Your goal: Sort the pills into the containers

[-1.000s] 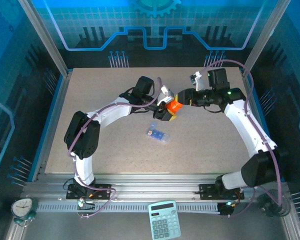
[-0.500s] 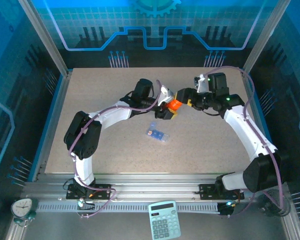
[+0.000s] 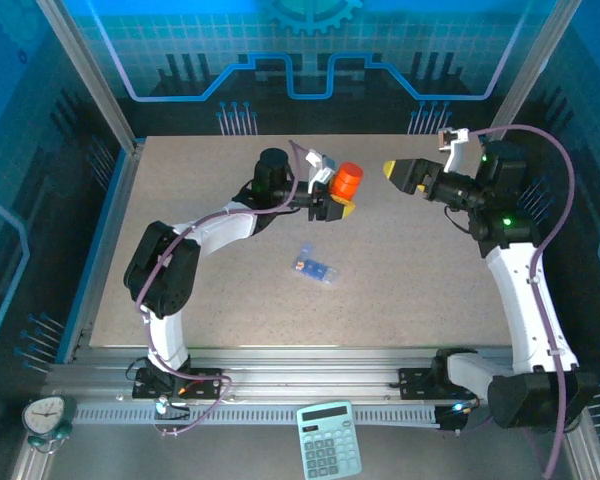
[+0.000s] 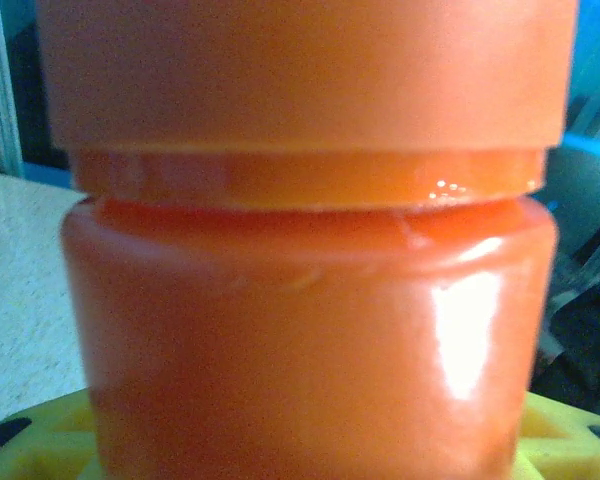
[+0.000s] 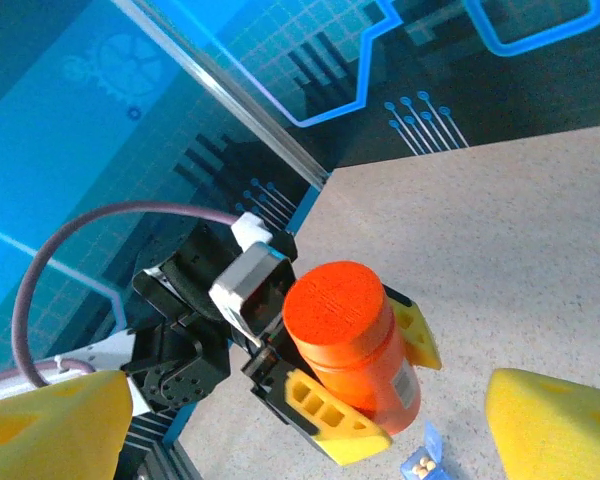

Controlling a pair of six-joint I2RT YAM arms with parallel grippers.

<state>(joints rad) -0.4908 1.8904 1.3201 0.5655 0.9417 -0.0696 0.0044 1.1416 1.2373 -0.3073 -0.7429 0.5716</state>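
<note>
Two arms are up over the table. The left gripper clamps the orange bottle, cap on, above the far middle. The right gripper hangs near it, jaws spread wide, nothing between them. The blue pill box lies mid-table, apart from both.

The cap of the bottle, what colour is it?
Orange; the cap shows best in the right wrist view.

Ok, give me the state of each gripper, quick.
Left gripper: closed on the orange bottle.
Right gripper: open, holding nothing.
</note>
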